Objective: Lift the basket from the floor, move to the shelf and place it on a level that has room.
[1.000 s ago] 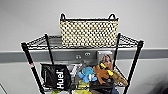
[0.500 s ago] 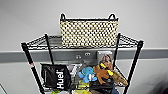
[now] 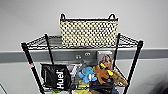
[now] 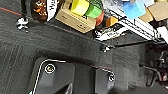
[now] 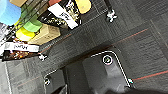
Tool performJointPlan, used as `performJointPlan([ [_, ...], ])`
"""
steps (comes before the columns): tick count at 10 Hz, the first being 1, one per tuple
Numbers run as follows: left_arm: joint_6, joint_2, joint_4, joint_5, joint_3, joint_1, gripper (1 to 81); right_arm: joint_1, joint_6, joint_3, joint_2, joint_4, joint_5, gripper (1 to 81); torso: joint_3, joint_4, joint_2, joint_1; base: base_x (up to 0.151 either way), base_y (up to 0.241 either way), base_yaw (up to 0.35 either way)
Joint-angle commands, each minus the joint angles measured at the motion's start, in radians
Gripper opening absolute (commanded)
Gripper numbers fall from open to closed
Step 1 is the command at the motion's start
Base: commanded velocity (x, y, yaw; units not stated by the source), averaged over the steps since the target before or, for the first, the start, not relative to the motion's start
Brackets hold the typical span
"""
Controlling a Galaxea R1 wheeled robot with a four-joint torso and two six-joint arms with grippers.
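The basket (image 3: 88,31), cream weave with a dark rim and two black loop handles, stands upright on the top level (image 3: 40,42) of the black wire shelf (image 3: 28,60). It sits toward the front, between the four post stubs, and nothing touches it. Both wrist views look down at the dark carpet floor (image 4: 50,50) (image 5: 140,32) beside the shelf's foot. Both arms hang low, well below the basket.
The tier below holds a black Huel bag (image 3: 56,76), a blue plush toy (image 3: 87,74), a brown plush toy (image 3: 102,72) and boxes. Lower tiers carry a cardboard box (image 4: 75,18) and coloured rings (image 4: 80,6). A grey wall (image 3: 150,25) stands right behind the shelf.
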Motion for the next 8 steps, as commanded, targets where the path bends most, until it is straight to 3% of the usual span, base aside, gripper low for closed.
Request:
performJointPlan([
  [1, 0.011, 0.029, 0.033, 0.045, -0.076, -0.05, 81.1, 0.025, -0.003, -0.085, 0.041, -0.037, -0.014, 81.1, 0.0, 0.0, 0.0, 0.0, 0.0, 0.0, 0.0],
  [8, 0.011, 0.193, 0.077, 0.045, -0.272, 0.006, 81.1, -0.05, -0.005, -0.351, 0.263, -0.099, -0.014, 81.1, 0.0, 0.0, 0.0, 0.0, 0.0, 0.0, 0.0],
])
